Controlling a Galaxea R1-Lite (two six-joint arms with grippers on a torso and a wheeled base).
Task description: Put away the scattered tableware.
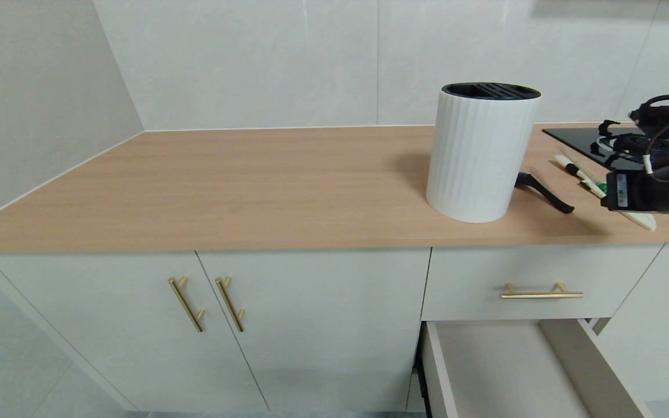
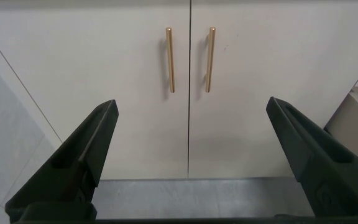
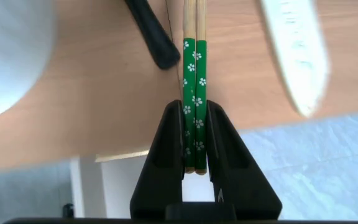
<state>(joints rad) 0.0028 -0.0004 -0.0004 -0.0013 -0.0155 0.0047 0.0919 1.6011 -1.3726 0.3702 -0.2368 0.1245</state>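
A pair of wooden chopsticks [image 3: 195, 68] with green flowered ends is clamped between the fingers of my right gripper [image 3: 196, 121], which is shut on them just above the counter's front edge. In the head view the right gripper [image 1: 607, 194] sits at the far right, with the chopsticks [image 1: 577, 169] slanting away from it. A black handle [image 1: 543, 193] and a white blade [image 1: 639, 219] lie on the counter beside them. The white ribbed holder [image 1: 478, 154] with a black slotted top stands upright to the left. My left gripper [image 2: 191, 162] is open, low before the cabinet doors.
A wooden counter [image 1: 224, 186] runs wide and bare left of the holder. A black hob [image 1: 575, 139] lies at the back right. A drawer [image 1: 503, 371] stands pulled out under the counter, below a shut drawer with a gold handle [image 1: 540, 292]. Two cabinet doors carry gold handles [image 2: 169, 59].
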